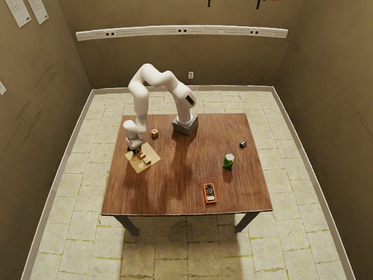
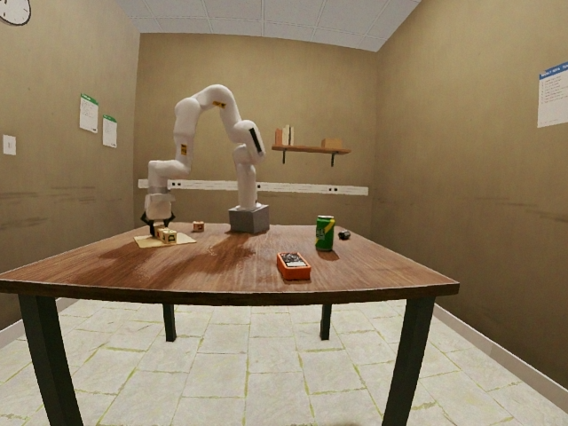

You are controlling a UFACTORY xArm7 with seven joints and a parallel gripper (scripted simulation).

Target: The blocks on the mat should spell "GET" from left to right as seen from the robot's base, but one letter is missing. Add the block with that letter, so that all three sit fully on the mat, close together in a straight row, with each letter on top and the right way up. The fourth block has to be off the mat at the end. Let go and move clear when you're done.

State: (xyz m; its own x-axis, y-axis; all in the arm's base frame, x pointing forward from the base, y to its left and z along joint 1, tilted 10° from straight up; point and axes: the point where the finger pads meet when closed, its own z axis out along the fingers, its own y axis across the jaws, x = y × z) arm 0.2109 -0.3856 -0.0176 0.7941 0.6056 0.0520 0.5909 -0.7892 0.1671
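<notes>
A tan mat lies on the left part of the wooden table. Two wooden letter blocks sit on it in a row: one with a red letter and one with a green letter. My gripper is down at the mat's far end, in line with them, shut on a third wooden block. That block is at mat level, right beside the red-letter block. A fourth block stands off the mat, toward the robot's base. The letters are too small to read.
The robot's grey base stands at the table's back. A green can, an orange device and a small dark object lie on the right half.
</notes>
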